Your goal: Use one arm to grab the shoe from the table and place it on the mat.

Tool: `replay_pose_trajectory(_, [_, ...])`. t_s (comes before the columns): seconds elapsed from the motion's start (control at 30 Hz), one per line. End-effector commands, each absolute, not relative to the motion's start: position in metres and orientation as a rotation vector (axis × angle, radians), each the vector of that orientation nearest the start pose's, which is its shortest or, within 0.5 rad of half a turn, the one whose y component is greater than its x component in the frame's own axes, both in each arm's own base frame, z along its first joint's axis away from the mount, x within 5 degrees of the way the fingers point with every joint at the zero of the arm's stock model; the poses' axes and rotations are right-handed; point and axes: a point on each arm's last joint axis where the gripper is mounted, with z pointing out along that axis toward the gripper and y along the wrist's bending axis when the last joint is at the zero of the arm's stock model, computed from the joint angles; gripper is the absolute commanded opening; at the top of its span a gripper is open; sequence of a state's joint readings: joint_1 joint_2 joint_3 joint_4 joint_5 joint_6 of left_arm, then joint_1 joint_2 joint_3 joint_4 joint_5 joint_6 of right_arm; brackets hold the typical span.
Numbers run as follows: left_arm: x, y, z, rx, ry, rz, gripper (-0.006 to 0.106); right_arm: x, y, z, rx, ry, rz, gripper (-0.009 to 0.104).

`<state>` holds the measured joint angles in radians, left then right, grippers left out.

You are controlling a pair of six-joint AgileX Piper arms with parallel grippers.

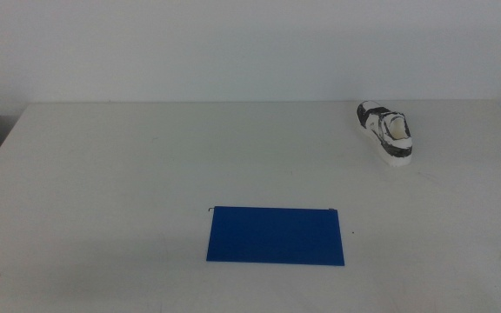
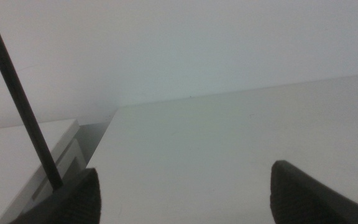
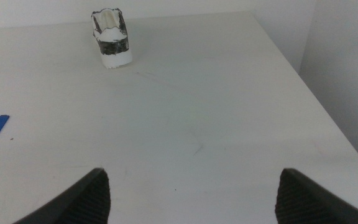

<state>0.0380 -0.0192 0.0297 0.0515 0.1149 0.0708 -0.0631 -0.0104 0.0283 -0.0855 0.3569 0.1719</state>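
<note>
Item: shoe (image 1: 387,132), tabletop's (image 1: 146,165) far right corner, long axis running toward the near edge. We judge right gripper (image 3: 191,193) nearer; both jaws spread, empty. Mat (image 1: 277,235) near-centre.

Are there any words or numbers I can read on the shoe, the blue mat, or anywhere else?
None: no words or numbers can be read in any view.
The shoe: only black and white patches; any logo is too small to tell.
The mat: plain blue, no print.
The table: plain white.
The left gripper and right gripper: plain dark jaws, no label.
</note>
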Motion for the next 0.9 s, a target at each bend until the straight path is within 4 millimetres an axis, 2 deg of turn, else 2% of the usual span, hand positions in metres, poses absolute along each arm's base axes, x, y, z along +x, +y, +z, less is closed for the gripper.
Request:
replay_pose_trajectory(0.0, [0.056,0.002,0.200,0.056,1.525,0.113,0.094,0.052,-0.006,0.186,0.150,1.765,-0.010,0.078])
replay_pose_trajectory(0.1, [0.056,0.002,0.200,0.056,1.525,0.113,0.094,0.050,-0.006,0.203,0.162,1.792,-0.008,0.078])
replay_pose_trajectory(0.23, [0.056,0.002,0.200,0.056,1.525,0.113,0.094,0.053,-0.006,0.236,0.172,1.794,0.002,0.078])
replay_pose_trajectory(0.43, [0.056,0.002,0.200,0.056,1.525,0.113,0.094,0.071,-0.007,0.278,0.174,1.819,0.001,0.078])
replay_pose_trajectory(0.57, [0.056,0.002,0.200,0.056,1.525,0.113,0.094,0.092,-0.008,0.306,0.178,1.844,0.005,0.078])
replay_pose_trajectory(0.67, [0.056,0.002,0.200,0.056,1.525,0.113,0.094,0.111,-0.010,0.334,0.155,1.861,-0.019,0.078])
replay_pose_trajectory(0.87, [0.056,0.002,0.200,0.056,1.526,0.113,0.094,0.161,-0.014,0.396,0.145,1.977,-0.044,0.078])
